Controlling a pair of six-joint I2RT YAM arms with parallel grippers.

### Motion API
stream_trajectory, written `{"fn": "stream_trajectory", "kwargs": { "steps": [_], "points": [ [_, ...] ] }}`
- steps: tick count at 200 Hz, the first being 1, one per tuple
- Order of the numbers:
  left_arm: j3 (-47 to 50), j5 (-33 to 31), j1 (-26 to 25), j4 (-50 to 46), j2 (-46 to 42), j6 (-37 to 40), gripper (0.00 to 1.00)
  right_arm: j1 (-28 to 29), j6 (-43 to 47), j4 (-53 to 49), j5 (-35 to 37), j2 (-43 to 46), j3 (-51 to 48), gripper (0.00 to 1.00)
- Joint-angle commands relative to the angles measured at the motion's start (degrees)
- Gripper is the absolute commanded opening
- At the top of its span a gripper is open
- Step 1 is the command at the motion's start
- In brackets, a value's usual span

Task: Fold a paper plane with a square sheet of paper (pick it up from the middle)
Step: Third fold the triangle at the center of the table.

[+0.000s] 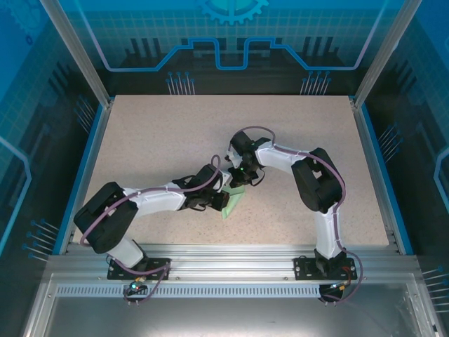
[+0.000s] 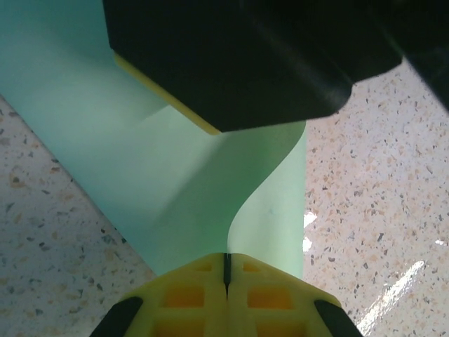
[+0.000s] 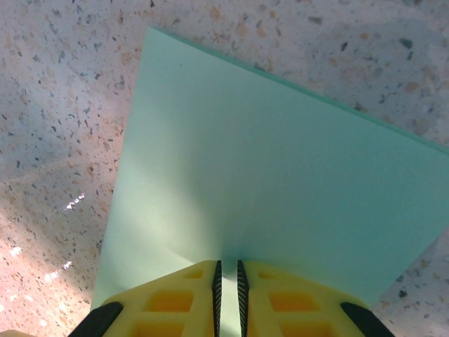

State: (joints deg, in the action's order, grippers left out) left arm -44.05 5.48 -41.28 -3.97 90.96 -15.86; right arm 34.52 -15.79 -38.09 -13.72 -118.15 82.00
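**Fingers (image 3: 175,298) of the left gripper pinched on the sheet of paper (image 3: 280,161)**

You have the speckled table (image 1: 154,133) spread under the sheet on every side, and the sheet sits near the table's middle, a little toward the arm bases. From the right wrist view you can tell that the sheet's far edge rests on the table.

In the top view your left arm (image 1: 151,200) comes at the sheet from its left. Your right arm (image 1: 316,179) bends round from the sheet's right and comes down on its far end. The two wrists almost meet over the sheet.

The pale mint-green sheet is no longer flat. In the left wrist view it bows in an S-curve as it runs away from the fingers, with one layer lying over another.

Your left gripper (image 2: 226,265) has its yellow fingers pressed together, with only a thin dark seam between them. The sheet's near edge runs into that seam. The black body of the right gripper (image 2: 238,56) hangs over the sheet in that view.

In the right wrist view, the right gripper's fingers stand a narrow slit apart. Green paper shows through the slit, but they are not clamped on it. The rest of the sheet fans out flat ahead of them.
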Motion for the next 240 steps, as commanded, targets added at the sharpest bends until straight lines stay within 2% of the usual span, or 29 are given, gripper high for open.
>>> {"fn": "stream_trajectory", "kwargs": {
  "steps": [1,91,121,192,240],
  "points": [
    [-2.12,1.38,0.88,-0.28,1.23,2.49,0.02,0.85,0.19,-0.98,-0.83,-1.22,1.14,0.16],
    [-1.2,0.95,2.03,-0.01,1.44,3.55,0.03,-0.74,-2.97,1.29,-1.15,0.01,-0.67,0.17],
    [-0.85,1.2,2.3,0.43,1.93,3.77,0.03,-1.64,-4.45,3.77,-3.34,1.2,-2.35,0.18],
    [-0.86,1.29,2.36,0.8,2.06,4.12,0.04,-5.8,-8.39,9.83,-5.13,10.96,-10.02,0.19],
    [-1.81,1.7,2.34,0.76,3.16,4.73,0.04,-5.44,-7.42,11.28,-9.45,7.2,-9.38,0.2]
  ]
}}
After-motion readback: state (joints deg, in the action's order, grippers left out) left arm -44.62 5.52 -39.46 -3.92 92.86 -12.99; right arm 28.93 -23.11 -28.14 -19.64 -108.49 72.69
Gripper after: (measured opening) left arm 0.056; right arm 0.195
